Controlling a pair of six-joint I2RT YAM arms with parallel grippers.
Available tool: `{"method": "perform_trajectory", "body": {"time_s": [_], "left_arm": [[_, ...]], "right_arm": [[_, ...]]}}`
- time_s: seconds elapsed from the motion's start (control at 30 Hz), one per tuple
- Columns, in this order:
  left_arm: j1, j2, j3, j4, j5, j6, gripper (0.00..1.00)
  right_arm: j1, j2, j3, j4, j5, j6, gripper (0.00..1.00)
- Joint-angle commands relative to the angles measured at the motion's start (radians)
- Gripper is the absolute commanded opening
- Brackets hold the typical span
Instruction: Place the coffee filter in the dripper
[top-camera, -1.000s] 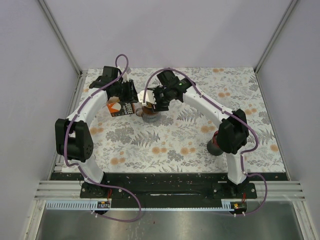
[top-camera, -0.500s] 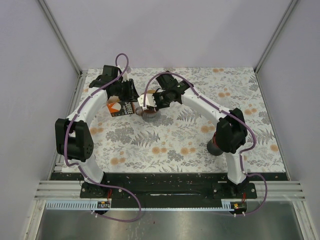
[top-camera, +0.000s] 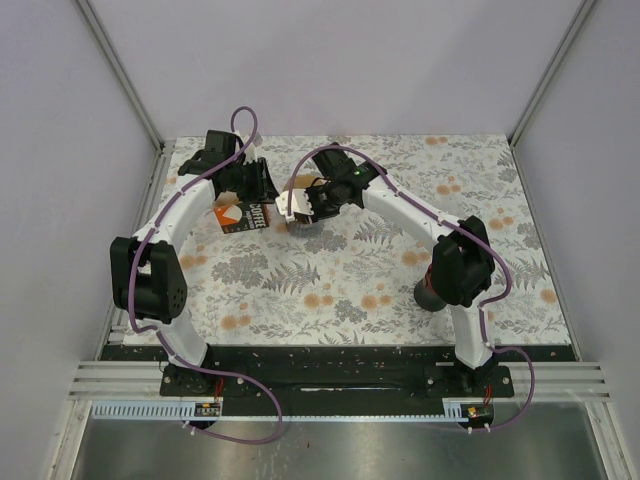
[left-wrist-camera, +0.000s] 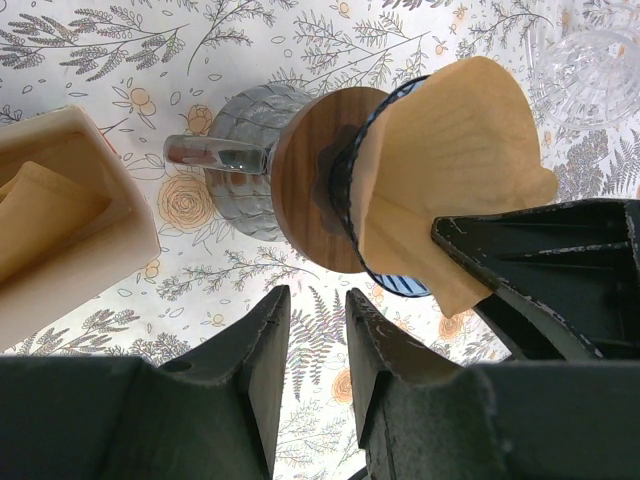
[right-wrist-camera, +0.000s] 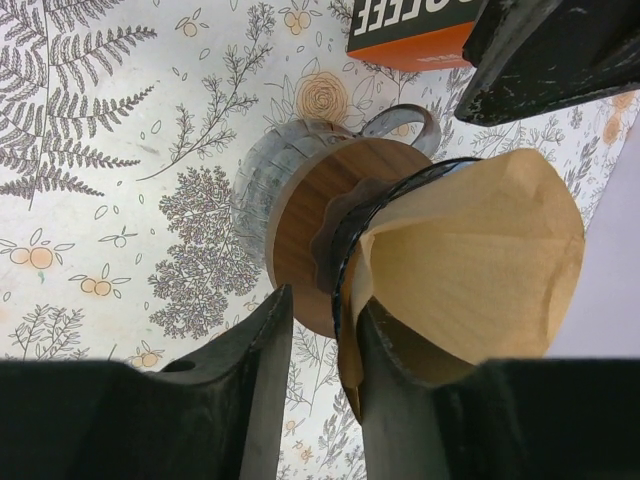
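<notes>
Floral table: filter sits in dripper; box holds another filter.

Both wrist cameras hang close above the dripper and look steeply down, so it takes up the middle of each view. The left one has the box to the dripper's left; the right one sees that box beyond the dripper. Both views share the dripper, its coffee filter and the floral table around it. The top external camera looks down from high behind, well away, with the dripper small toward the table's far-left part.
</notes>
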Motion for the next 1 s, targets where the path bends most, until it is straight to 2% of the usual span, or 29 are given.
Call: {"method": "perform_trajectory", "body": {"time_s": [0.0, 0.27, 0.47, 0.5, 0.6, 0.8, 0.97], "left_arm": [[-0.001, 0.003, 0.047, 0.019, -0.017, 0.01, 0.33], [-0.001, -0.001, 0.076, -0.001, -0.032, 0.027, 0.37], [-0.001, -0.015, 0.097, -0.015, -0.041, 0.053, 0.42], [0.0, -0.018, 0.099, -0.018, -0.041, 0.058, 0.43], [0.002, -0.024, 0.105, -0.024, -0.041, 0.07, 0.47], [0.012, -0.046, 0.122, -0.04, -0.038, 0.098, 0.55], [0.029, -0.049, 0.192, -0.104, -0.057, 0.179, 0.65]], "right_arm": [[0.005, -0.014, -0.001, 0.007, 0.008, 0.003, 0.45], [0.022, -0.056, -0.012, 0.035, 0.008, 0.046, 0.7], [0.023, -0.184, -0.076, 0.15, -0.11, 0.18, 0.82], [0.023, -0.207, -0.088, 0.18, -0.124, 0.214, 0.99], [0.023, -0.269, -0.095, 0.246, -0.138, 0.384, 0.99], [0.002, -0.318, -0.032, 0.279, -0.041, 0.751, 0.99], [-0.062, -0.341, -0.035, 0.282, -0.029, 0.964, 0.99]]}}
